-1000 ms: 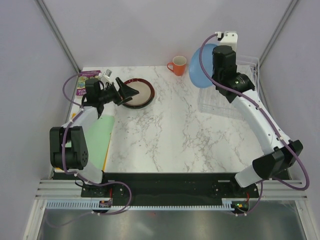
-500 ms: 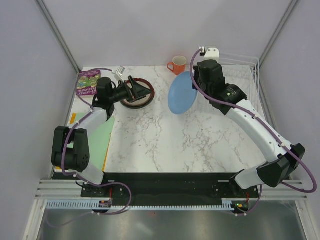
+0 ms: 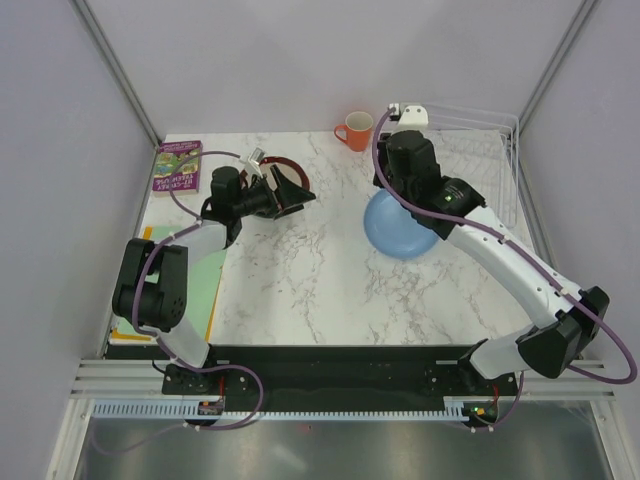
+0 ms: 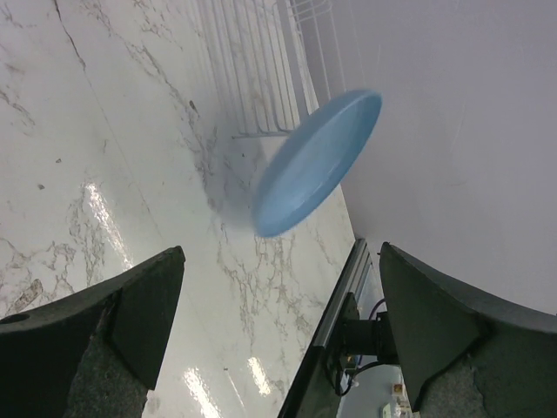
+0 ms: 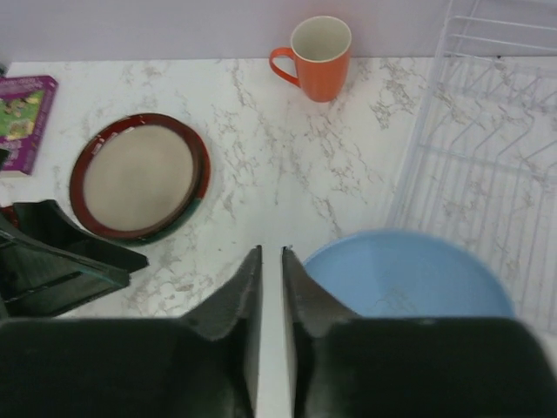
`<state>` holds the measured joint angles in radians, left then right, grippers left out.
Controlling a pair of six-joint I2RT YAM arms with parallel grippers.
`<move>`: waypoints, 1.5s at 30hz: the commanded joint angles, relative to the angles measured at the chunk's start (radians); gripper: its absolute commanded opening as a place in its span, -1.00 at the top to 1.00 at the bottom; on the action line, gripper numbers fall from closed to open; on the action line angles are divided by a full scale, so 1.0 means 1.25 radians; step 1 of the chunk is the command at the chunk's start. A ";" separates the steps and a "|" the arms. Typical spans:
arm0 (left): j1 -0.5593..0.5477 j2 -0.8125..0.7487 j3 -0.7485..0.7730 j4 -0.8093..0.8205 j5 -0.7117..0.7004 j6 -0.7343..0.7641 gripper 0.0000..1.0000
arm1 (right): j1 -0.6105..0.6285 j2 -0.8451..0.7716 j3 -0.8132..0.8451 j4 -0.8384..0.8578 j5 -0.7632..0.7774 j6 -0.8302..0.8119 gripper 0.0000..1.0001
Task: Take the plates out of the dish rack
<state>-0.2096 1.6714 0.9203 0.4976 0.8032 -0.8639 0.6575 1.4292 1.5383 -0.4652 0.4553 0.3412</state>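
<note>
One light blue plate (image 3: 398,238) positioned outside the dish rack (image 3: 485,165), tilted over the marble table (image 3: 320,270), seen just beside the right gripper (image 5: 271,252), its fingers nearly together, clamping on plate not determinable, left gripper (image 4: 278,252) spread wide, empty.

White marble worktop (image 3: 330,260), grey veining; orange mug (image 3: 354,130) upright at the far edge, handle to the left; cream plate with dark red-brown rim (image 5: 139,177) flat at far left-centre; purple book (image 3: 178,166) flat in the far left corner; white wire dish rack (image 3: 480,160) standing in the far right corner; pale green sheet (image 3: 195,275) at the near left edge; light blue plate (image 3: 402,226) tilted over right-centre, contact with the worktop unclear.
</note>
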 commanded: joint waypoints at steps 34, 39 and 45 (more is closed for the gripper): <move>-0.225 0.026 -0.007 -0.097 -0.041 0.141 -0.99 | -0.003 -0.407 -0.606 -0.289 0.121 0.470 -0.25; -0.252 0.024 0.021 -0.142 -0.062 0.174 -1.00 | -0.012 -0.416 -0.695 -0.259 0.091 0.520 -0.23; -0.265 0.021 0.027 -0.178 -0.079 0.196 -0.99 | -0.030 -0.428 -0.746 -0.211 0.075 0.519 -0.23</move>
<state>-0.5316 1.7065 0.9173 0.3027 0.7334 -0.6865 0.6365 0.9142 0.6292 -0.7979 0.5648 0.9569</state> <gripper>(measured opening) 0.994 0.618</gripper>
